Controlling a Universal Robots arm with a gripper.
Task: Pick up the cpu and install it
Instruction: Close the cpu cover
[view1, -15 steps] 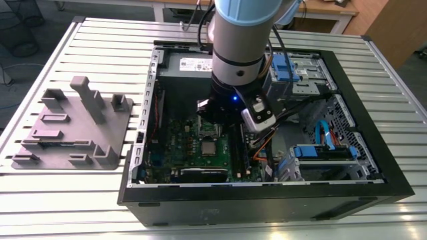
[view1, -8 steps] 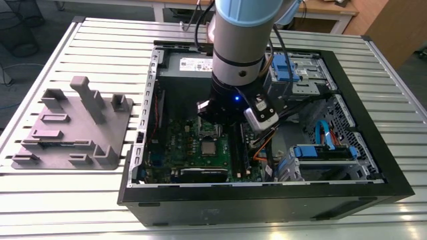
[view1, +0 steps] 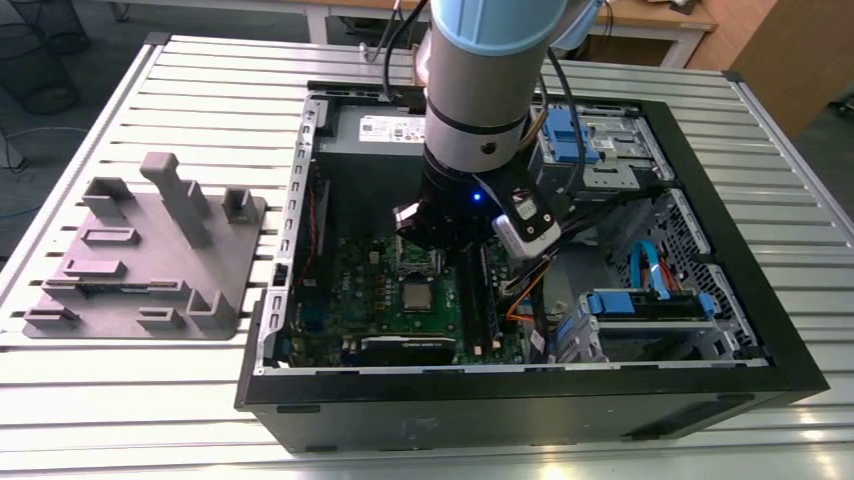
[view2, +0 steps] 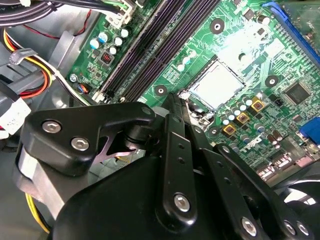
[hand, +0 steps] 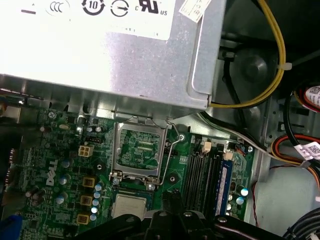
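White label (hand: 100, 12) on the power supply (hand: 100, 60): round certification marks, with print cut off at the frame edge. Motherboard (hand: 65, 150), near its edge: white silkscreened logo. Cable tags (hand: 309, 149): print not legible.

We looked down from high and well back in the exterior view, taking in the whole open computer case (view1: 534, 400) on the slatted table (view1: 187, 400), with the arm (view1: 481, 90) reaching in at mid-frame. In both wrist views we sat close above the motherboard (view2: 280, 65). The second peered past the gripper (view2: 176, 107) at the cpu (view2: 217, 85), and the first faced the power supply (hand: 100, 50). All three views shared the cpu and the board around it.
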